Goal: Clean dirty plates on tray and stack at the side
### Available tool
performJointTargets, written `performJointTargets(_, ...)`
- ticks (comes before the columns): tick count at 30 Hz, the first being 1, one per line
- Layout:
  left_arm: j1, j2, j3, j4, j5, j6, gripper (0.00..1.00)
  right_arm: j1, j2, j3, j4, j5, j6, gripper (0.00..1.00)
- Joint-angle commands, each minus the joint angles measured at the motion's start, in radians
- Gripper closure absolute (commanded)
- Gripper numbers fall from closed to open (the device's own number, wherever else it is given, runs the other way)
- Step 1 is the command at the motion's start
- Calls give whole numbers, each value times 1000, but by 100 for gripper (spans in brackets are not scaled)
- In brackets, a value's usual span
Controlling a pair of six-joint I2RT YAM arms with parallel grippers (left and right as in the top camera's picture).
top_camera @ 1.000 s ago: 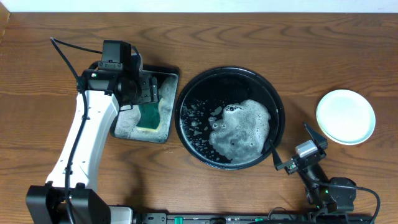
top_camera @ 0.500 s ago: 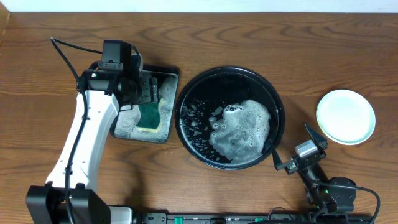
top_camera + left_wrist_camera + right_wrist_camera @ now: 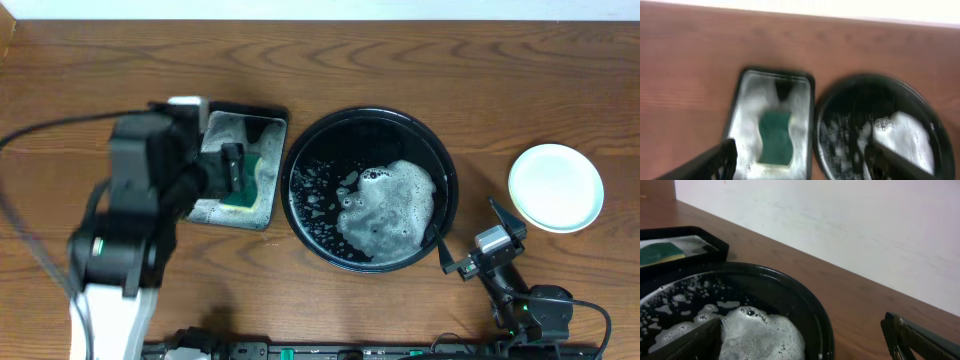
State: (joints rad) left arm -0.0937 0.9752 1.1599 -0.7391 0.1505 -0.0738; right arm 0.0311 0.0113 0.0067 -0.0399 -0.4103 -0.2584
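Brown wood-grain bench [image 3: 400,60] fills the overhead view, with a pale wall along its far edge. At the centre sits the large round black tray with a raised rim [image 3: 300,150], holding a patch of white soap foam [image 3: 385,215] and scattered suds. Just beside it on the left lies a smaller rectangular black sponge tray [image 3: 270,118], wet with suds, with a green sponge [image 3: 775,137] lying flat in it. Well apart on the right, off the round tray, a pale round plate with a mint-blue tint [image 3: 556,187] rests on the bare wood; whether others lie under it cannot be told.

The left tool [image 3: 800,149] hangs above the sponge tray with its fingers spread wide, clear of the sponge; its wrist view is blurred. The right tool [image 3: 802,320] is held well above the table at the near right edge of the round tray, between it and the plate, its fingers also spread wide and gripping nothing.
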Motion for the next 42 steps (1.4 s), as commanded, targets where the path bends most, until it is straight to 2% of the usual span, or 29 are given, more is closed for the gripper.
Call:
performJointTargets(1, 50, -125, -142, 122, -21, 14, 18, -11, -6, -1, -4, 6, -12, 1)
performJointTargets(5, 97, -327, -370, 347, -1, 9, 18, -11, -5, -1, -4, 6, -12, 1)
performJointTargets(9, 131, -523, -575, 507, -1, -11, 18, -11, -5, -1, -4, 6, -12, 1)
performJointTargets(15, 143, -783, -805, 619, -1, -16, 18, -11, -6, -1, -4, 6, -12, 1)
performJointTargets(21, 143, -961, -974, 705, -1, -17, 18, -11, -6, -1, -4, 6, -12, 1)
performJointTargets(25, 134, -974, -1030, 772, -6, -16, 18, -11, -6, -1, -4, 6, -12, 1)
performJointTargets(33, 108, -974, -1141, 807, -65, -13, 18, -11, -6, -1, -4, 6, -12, 1)
performJointTargets(42, 107, -974, -1156, 777, -65, -13, 18, -11, -5, -1, -4, 6, -12, 1)
